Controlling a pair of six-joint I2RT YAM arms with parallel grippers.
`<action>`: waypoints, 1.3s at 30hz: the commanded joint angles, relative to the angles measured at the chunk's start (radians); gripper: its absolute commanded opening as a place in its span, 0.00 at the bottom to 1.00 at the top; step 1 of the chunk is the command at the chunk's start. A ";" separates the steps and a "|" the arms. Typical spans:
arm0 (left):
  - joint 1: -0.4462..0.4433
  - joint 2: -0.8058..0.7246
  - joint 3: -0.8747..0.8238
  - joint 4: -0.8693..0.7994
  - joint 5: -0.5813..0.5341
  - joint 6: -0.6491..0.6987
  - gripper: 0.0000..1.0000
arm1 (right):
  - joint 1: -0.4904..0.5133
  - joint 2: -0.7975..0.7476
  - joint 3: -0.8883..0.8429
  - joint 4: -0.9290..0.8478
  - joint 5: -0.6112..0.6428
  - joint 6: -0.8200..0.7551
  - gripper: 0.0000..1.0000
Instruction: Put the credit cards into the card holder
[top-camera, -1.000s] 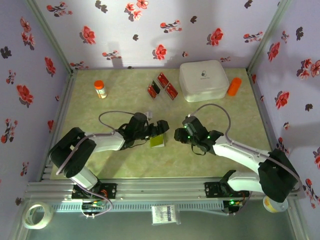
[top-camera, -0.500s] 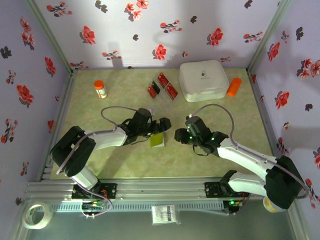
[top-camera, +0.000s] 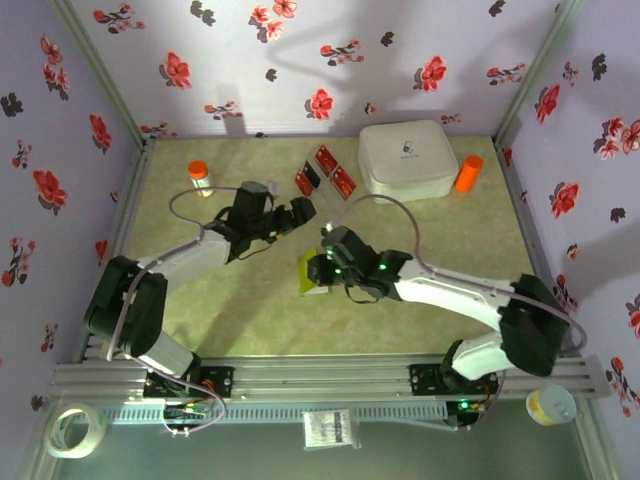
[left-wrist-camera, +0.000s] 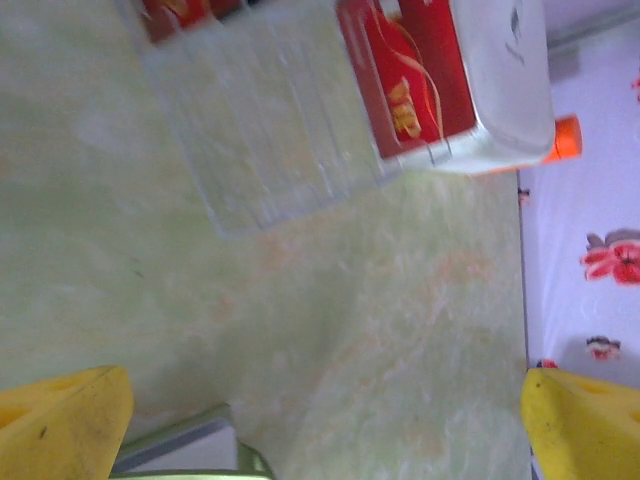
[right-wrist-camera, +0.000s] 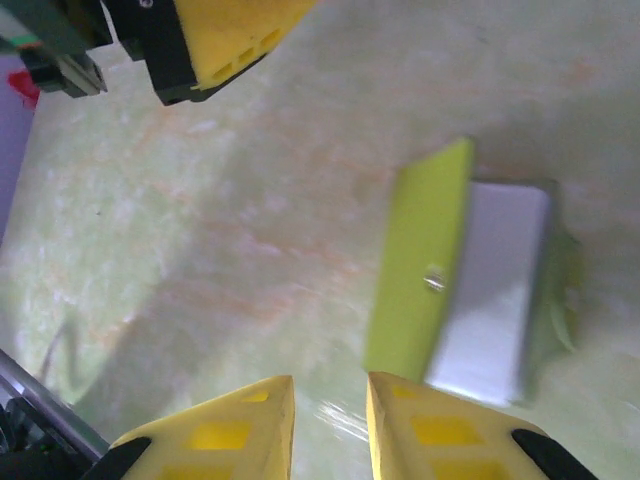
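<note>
Three red credit cards (top-camera: 305, 181) (top-camera: 326, 158) (top-camera: 344, 181) lie at the back of the table, left of the white box. In the left wrist view two of the cards (left-wrist-camera: 405, 80) (left-wrist-camera: 180, 15) show ahead. The olive-green card holder (top-camera: 308, 272) lies mid-table, unfolded, its grey inside (right-wrist-camera: 490, 300) facing up. My left gripper (top-camera: 290, 215) (left-wrist-camera: 320, 430) hovers wide open between holder and cards, holding nothing. My right gripper (top-camera: 322, 268) (right-wrist-camera: 330, 430) hovers well above the holder, jaws narrowed to a small gap over bare table, one fingertip (right-wrist-camera: 450, 430) in view just short of the green flap.
A white rounded box (top-camera: 405, 158) stands back right, with an orange bottle (top-camera: 467, 173) beside it. Another orange-capped bottle (top-camera: 200, 178) stands back left. Flowered walls enclose three sides.
My left arm has pulled off the card holder and swung back-left toward the cards, still wide open. My right arm has swept left to the holder, and its jaws have narrowed.
</note>
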 joint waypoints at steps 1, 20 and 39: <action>0.061 -0.053 0.015 -0.123 0.027 0.063 1.00 | 0.020 0.099 0.103 -0.041 0.043 -0.044 0.26; 0.088 -0.080 -0.038 -0.380 -0.008 0.242 1.00 | -0.065 0.225 -0.026 0.059 0.052 0.000 0.11; -0.128 0.034 -0.006 -0.421 -0.164 0.329 1.00 | -0.065 0.219 -0.174 0.186 0.038 0.075 0.05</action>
